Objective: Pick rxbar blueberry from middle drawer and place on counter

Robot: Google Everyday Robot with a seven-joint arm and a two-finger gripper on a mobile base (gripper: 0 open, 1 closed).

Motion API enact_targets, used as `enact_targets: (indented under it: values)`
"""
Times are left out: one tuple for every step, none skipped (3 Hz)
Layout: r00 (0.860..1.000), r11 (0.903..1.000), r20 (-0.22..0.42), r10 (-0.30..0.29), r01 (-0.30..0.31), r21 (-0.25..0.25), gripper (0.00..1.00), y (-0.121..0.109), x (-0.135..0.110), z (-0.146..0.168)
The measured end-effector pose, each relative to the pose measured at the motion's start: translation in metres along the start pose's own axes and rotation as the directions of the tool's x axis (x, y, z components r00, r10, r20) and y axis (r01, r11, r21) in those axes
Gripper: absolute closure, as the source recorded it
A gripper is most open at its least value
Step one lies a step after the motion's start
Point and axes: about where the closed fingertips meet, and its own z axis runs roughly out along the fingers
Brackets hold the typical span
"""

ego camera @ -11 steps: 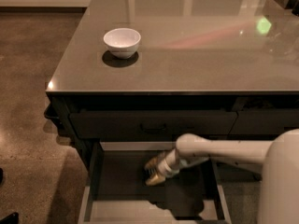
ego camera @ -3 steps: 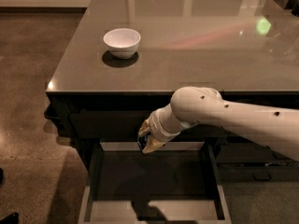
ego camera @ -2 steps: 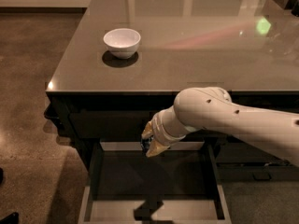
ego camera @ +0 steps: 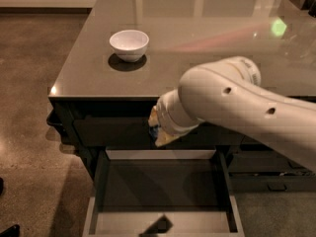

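My gripper hangs in front of the cabinet, just under the counter's front edge and above the open middle drawer. Its pale fingers are shut on a small dark bluish thing, the rxbar blueberry, which is mostly hidden between them. The drawer's dark floor shows nothing but a dark shadow patch near its front rim. The glossy grey-brown counter lies above and behind the gripper. My white arm crosses from the right.
A white bowl stands on the counter at the front left. Closed drawer fronts with bar handles are to the right of the open drawer. Brown floor lies to the left.
The gripper has left the drawer floor and risen with the bar to just below the counter's edge. The arm now sits higher and closer to the camera.
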Motion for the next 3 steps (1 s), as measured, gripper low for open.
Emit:
enact_targets:
  values:
    - [0.989,0.9874,-0.088,-0.117,0.125,0.096,1.0,-0.0511,-0.0116,-0.0323]
    - [0.974,0.9766,-0.147,-0.173,0.189,0.102,1.0,-0.0582,-0.0023,-0.0353]
    - [0.974,0.9766,-0.147,-0.173,0.189,0.102,1.0,-0.0582,-0.0022,-0.0353]
